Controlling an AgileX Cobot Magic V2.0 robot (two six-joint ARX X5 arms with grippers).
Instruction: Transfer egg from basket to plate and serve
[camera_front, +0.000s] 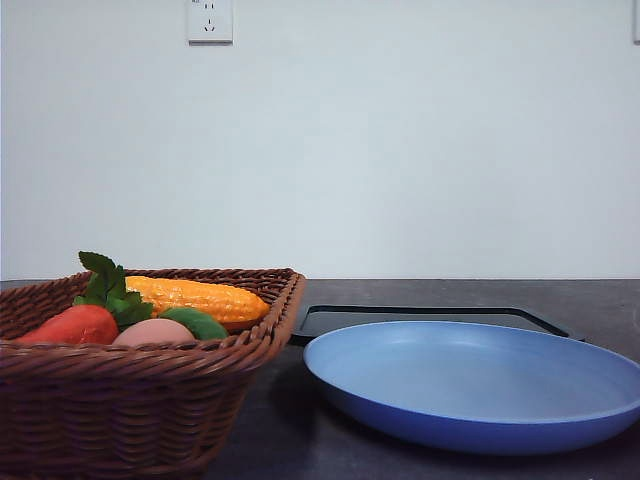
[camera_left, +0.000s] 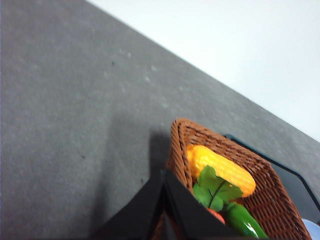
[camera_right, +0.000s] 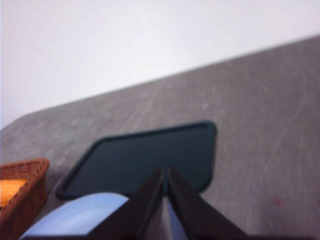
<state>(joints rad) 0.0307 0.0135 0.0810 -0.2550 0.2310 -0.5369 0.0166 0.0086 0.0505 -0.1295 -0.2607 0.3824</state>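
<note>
This looks like a plain test room set up as a pretend kitchen: a dark gray table (camera_front: 420, 295) stands against a bare white wall (camera_front: 400, 150) with a power socket (camera_front: 210, 20) high above a basket (camera_front: 130, 400) of toy food.

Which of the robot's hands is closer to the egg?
The left. Its left hand is held back in front of the basket holding the egg; the right hand is in front of the plate instead.

On your left the basket (camera_front: 140, 400) sits on the counter (camera_front: 600, 300), holding the egg (camera_front: 152, 333) between tomato (camera_front: 75, 325) and green vegetable (camera_front: 197, 322), corn (camera_front: 195, 298) behind. The plate (camera_front: 480, 385) lies right, tray (camera_front: 420, 318) behind it.
</note>
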